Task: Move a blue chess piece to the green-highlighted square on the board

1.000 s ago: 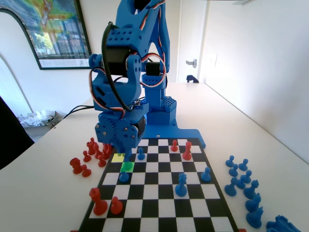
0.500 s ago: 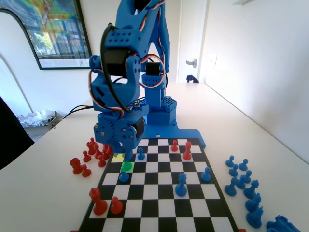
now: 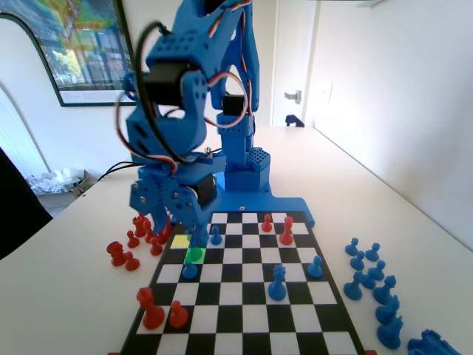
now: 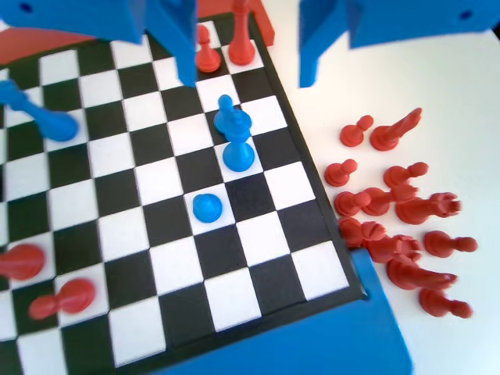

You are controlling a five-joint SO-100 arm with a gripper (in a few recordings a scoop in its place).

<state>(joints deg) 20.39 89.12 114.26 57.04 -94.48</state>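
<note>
I am holding the hand (image 3: 183,233) raised a little above the board (image 3: 244,325), at the end nearest the arm. Its two jaws are partly open with nothing between them; in the wrist view I am looking straight through the gap at bare squares.

The green-highlighted square (image 3: 194,255) is lying just beyond the hand, on the side away from the arm, and it is occupied. The blue chess piece (image 3: 190,271), the slim one with the narrow top, is standing upright on the green square, as far as I am judging from this angle. In the wrist view it is showing below and ahead of the jaws, roughly in line with the gap.

The yellow-highlighted square (image 3: 180,241) is sitting almost under the hand and is also looking unoccupied. A second blue pawn (image 4: 207,207) is standing below the hand, closer to the arm than the slim piece. A cluster of red pieces (image 4: 391,219) is lying off the board on the surface (image 3: 74,244), out past the hand's side.

So I am reading the task as finished. Nothing is gripped and the target is filled. What I am expecting to need: raising the hand clear and leaving the slim piece where it stands.
</note>
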